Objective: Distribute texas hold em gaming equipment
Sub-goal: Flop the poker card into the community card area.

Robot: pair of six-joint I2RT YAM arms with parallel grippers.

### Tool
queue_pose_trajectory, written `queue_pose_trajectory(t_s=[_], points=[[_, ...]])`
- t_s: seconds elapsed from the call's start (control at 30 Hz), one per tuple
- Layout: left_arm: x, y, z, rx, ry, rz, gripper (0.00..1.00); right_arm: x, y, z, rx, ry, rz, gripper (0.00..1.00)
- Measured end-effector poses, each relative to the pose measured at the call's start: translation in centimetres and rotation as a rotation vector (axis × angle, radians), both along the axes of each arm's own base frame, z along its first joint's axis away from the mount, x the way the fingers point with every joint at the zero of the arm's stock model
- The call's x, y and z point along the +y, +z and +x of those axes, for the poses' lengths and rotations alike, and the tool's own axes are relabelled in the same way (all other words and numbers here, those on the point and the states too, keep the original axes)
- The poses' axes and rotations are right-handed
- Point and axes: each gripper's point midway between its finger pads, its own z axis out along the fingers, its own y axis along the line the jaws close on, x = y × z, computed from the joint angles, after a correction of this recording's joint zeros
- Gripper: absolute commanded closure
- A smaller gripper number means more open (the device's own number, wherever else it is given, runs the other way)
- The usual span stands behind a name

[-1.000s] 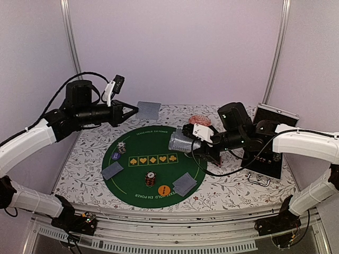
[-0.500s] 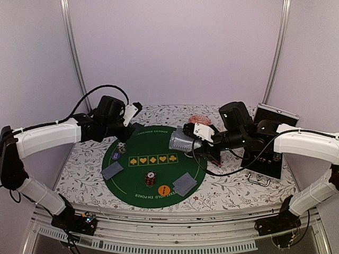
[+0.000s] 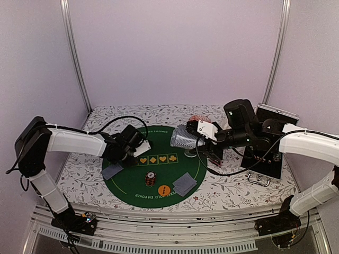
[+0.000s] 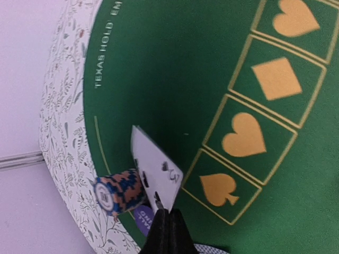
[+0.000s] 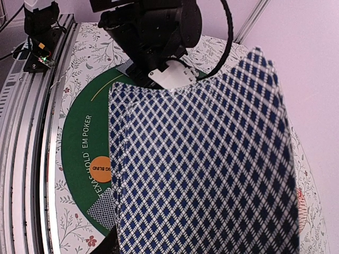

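Note:
My left gripper [image 3: 139,152] is low over the left side of the green poker mat [image 3: 159,172], shut on one playing card [image 4: 157,168]. The card shows its white face, and its far end points toward the mat's rim. Beside it stand a blue-and-orange chip stack [image 4: 118,192] and a purple button [image 4: 143,221]. My right gripper [image 3: 195,137] holds a deck of blue-diamond-backed cards [image 3: 181,140] above the mat's right rear. The deck [image 5: 201,169] fills the right wrist view and hides the fingers. On the mat lie a card [image 3: 112,170], a chip stack [image 3: 150,179], an orange button [image 3: 164,189] and a card pair [image 3: 184,183].
A black case [image 3: 265,156] with its lid up stands at the right under my right arm. A red-and-white chip pile [image 3: 200,118] lies at the back behind the mat. The floral tablecloth [image 3: 79,174] surrounds the mat.
My left arm has swung down from high at the back left to the mat's left side, carrying the card with it. The right arm with the deck has barely shifted.

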Motion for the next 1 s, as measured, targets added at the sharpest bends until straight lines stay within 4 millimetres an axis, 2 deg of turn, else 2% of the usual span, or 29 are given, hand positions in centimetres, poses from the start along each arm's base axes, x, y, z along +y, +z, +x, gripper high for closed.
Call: queue_pose_trajectory(t_s=[0.2,0.37,0.5,1.0], points=[[-1.3,-3.1,-3.6,0.111,-0.143,0.042,1.00,-0.1,0.6,-0.1,-0.011,0.002,0.010,0.57],[-1.7,-4.1,-5.0,0.176,-0.202,0.038,1.00,-0.3,0.9,-0.2,-0.016,0.002,0.016,0.57],[-1.2,-5.2,-5.7,0.211,-0.227,0.070,1.00,-0.5,1.0,-0.4,-0.017,0.002,0.017,0.57],[-0.5,-5.6,-5.4,0.165,-0.266,0.166,1.00,-0.7,0.7,-0.6,-0.007,0.001,0.005,0.57]])
